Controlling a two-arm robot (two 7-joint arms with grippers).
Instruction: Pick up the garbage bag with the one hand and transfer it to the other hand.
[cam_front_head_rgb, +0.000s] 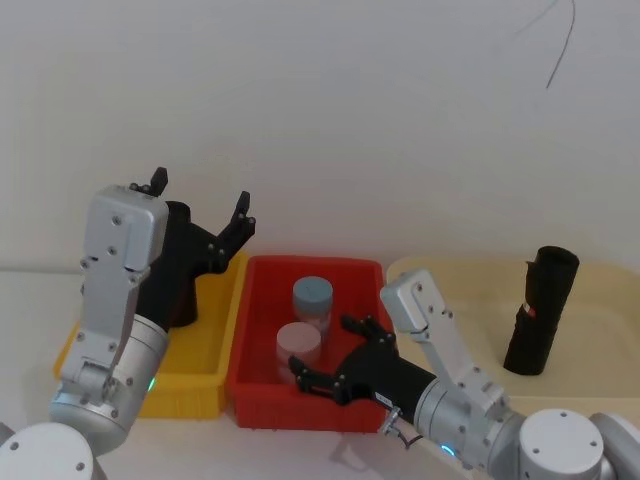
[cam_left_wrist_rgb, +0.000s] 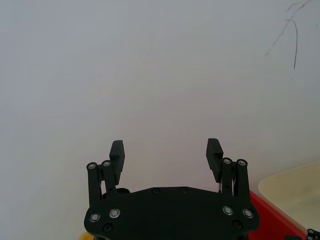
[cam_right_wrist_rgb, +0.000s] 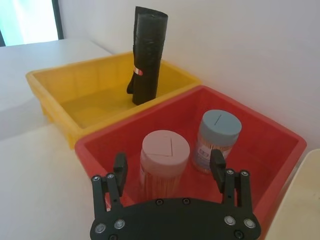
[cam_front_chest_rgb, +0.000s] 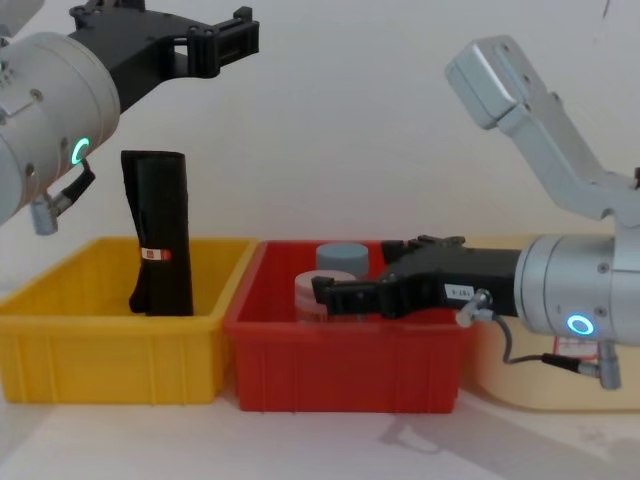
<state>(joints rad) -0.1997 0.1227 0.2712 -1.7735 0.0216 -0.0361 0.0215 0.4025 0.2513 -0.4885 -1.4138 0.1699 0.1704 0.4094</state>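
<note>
While the garbage bag stands upright in the yellow bin, the left gripper hangs above it, fingers spread and empty. Right gripper, also spread, sits low over the red bin beside the pink-lidded jar.

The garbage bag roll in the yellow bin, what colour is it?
Black, with a small white-and-red label band; the garbage bag shows best in the right wrist view.

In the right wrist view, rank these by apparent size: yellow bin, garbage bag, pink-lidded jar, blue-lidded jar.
1. yellow bin
2. garbage bag
3. pink-lidded jar and blue-lidded jar: they look alike, and the pink one is nearer, so unranked.
</note>
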